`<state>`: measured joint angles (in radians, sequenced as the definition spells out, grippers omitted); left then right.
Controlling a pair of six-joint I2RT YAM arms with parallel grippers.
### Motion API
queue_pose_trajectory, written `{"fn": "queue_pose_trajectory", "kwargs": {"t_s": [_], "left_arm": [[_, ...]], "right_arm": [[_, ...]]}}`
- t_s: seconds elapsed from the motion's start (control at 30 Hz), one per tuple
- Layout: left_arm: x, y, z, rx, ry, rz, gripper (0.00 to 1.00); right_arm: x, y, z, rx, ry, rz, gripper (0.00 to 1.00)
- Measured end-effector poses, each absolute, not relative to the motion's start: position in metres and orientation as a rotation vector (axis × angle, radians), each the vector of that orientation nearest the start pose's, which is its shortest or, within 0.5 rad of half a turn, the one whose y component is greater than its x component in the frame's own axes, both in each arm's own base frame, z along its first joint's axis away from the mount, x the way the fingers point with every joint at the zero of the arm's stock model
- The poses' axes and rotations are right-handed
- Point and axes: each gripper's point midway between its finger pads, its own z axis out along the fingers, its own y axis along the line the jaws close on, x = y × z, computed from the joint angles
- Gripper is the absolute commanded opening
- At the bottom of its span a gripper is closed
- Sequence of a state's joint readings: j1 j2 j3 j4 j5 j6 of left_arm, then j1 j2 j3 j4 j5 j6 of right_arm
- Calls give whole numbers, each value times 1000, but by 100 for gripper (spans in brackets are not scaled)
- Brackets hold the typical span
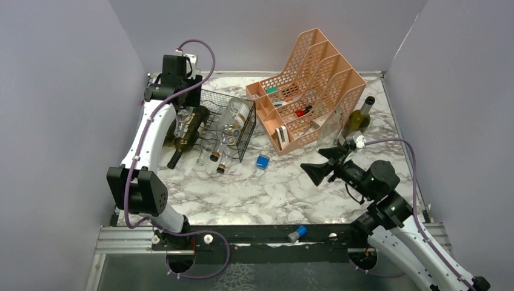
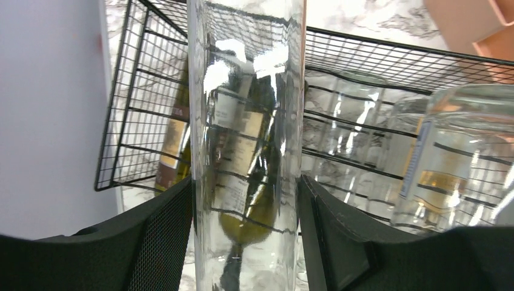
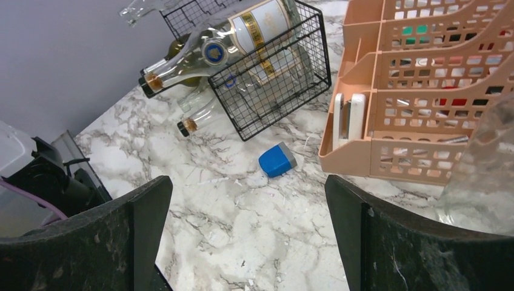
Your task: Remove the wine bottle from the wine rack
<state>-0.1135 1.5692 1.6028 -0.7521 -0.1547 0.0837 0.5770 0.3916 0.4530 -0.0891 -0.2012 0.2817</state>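
A clear glass wine bottle [image 2: 245, 121] stands between the pads of my left gripper [image 2: 245, 242], and both pads press its sides. In the top view this gripper [image 1: 186, 99] hangs at the left end of the black wire wine rack [image 1: 237, 138], with the clear bottle [image 1: 182, 126] under it. Through the glass I see the rack's mesh [image 2: 363, 60] and a dark green bottle [image 2: 176, 145]. More bottles lie in the rack [image 3: 273, 79], necks toward the near side. My right gripper [image 3: 248, 230] hovers open over bare marble, far from the rack.
A peach perforated file organizer [image 1: 309, 91] stands right of the rack. A green bottle [image 1: 359, 118] stands upright beside its right end. A small blue block [image 1: 262, 161] lies on the marble near the rack. The left wall is close to the left arm.
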Motion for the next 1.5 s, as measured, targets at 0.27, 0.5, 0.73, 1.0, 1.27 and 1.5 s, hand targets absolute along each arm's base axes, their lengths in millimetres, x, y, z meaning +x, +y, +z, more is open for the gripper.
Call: {"fn": "queue_pose_trajectory", "kwargs": {"t_s": [0.27,0.5,0.73,1.0,1.27,1.5], "left_arm": [[416,-45,273,132,2241,-40,41],[401,-90,323,138,2105,-374,41],[376,-137,359,149,1955,-753,41],[362,-172,355,89,1896,-1108,41],[348,-187,345,25,1889,-1325,38],[331,-196,333,-94,1891,-1524,38]], "right_arm": [[193,197,268,-516,1593,855,100],[206,222,301,-647,1555,876,100],[234,252,345,-794,1431,827,100],[278,285,374,-999,1157,626,100],[279,319,326,-1438,666,340,100],[279,348,312,-1521,335,122,100]]}}
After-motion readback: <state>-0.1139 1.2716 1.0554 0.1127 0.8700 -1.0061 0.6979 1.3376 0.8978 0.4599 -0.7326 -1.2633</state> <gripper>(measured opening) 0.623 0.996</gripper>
